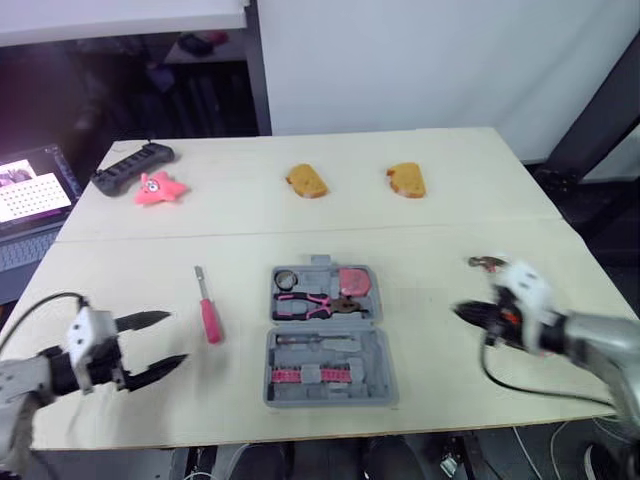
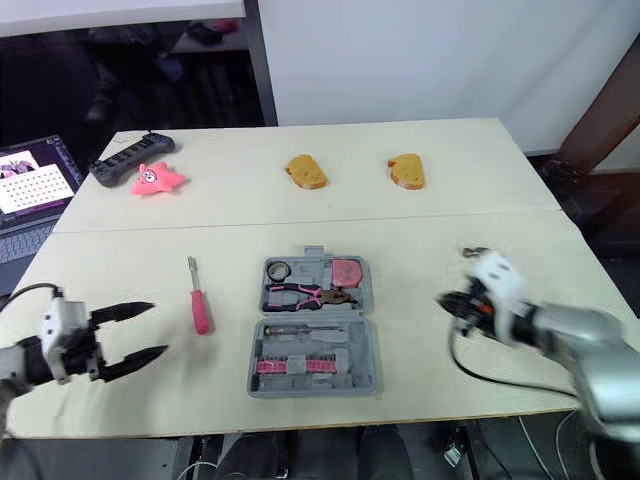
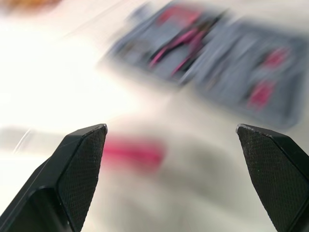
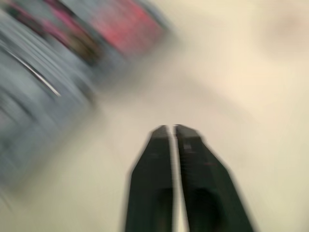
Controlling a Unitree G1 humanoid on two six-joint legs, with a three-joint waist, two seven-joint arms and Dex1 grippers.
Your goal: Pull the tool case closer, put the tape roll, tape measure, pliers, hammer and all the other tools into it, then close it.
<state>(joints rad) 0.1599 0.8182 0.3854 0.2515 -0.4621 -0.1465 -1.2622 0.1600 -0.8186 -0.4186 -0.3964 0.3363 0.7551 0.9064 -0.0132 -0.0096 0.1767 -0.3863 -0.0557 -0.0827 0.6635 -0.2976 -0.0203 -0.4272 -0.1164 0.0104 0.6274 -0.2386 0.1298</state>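
At the near edge of the surface (image 1: 450, 215), the left gripper (image 1: 176, 338) hovers with its fingers (image 3: 82, 159) spread wide, while the right gripper (image 4: 173, 129) has its fingers pressed together. Between them lies the open tool case (image 1: 378, 360), holding pliers (image 1: 315, 302) and a tape measure (image 1: 354, 281). A red-handled screwdriver (image 1: 208, 312) lies just beside its left.

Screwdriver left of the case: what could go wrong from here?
1. The screwdriver lies loose left of the open tool case. Its round handle may roll away if the open left tool nudges it before gripping.
2. The shut right tool sits off the case's right side. A sweep inward could shove the case and jolt the pliers loose.
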